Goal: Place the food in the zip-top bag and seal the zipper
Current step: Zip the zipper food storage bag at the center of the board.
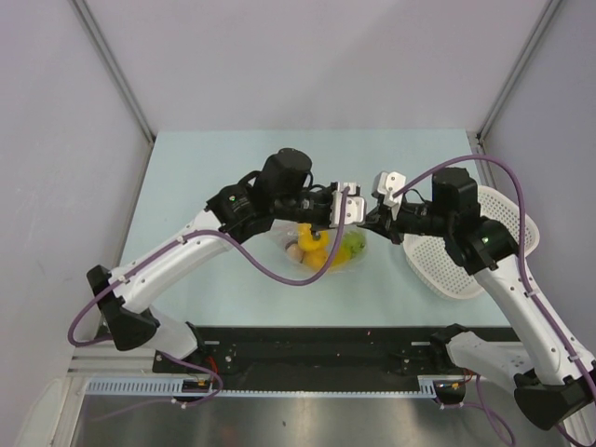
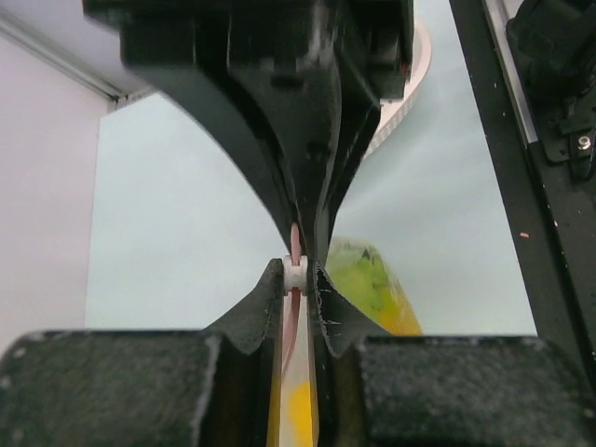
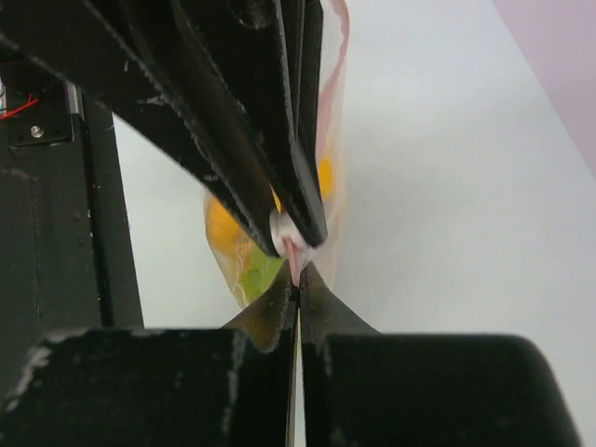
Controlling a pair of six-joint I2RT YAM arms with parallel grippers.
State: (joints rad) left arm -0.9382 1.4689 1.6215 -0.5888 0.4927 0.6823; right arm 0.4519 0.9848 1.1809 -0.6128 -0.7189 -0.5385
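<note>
The zip-top bag [image 1: 326,251] sits at mid-table with the food [image 1: 313,244] inside: a yellow banana, a round green piece and a pale piece. My two grippers meet tip to tip over its right end. The left gripper [image 1: 354,220] [image 2: 296,279] is shut on the zipper [image 2: 294,321] at a small white slider [image 2: 296,275]. Just beyond the slider, the right gripper [image 1: 371,219] [image 3: 298,275] is shut on the same pink strip [image 3: 296,261]. Green and yellow food [image 2: 371,275] [image 3: 226,228] shows through the plastic below the jaws.
A white perforated basket [image 1: 470,251] lies tilted at the right, under the right arm. A black rail [image 1: 326,345] runs along the near table edge. Pale walls close in the table on the left, right and back.
</note>
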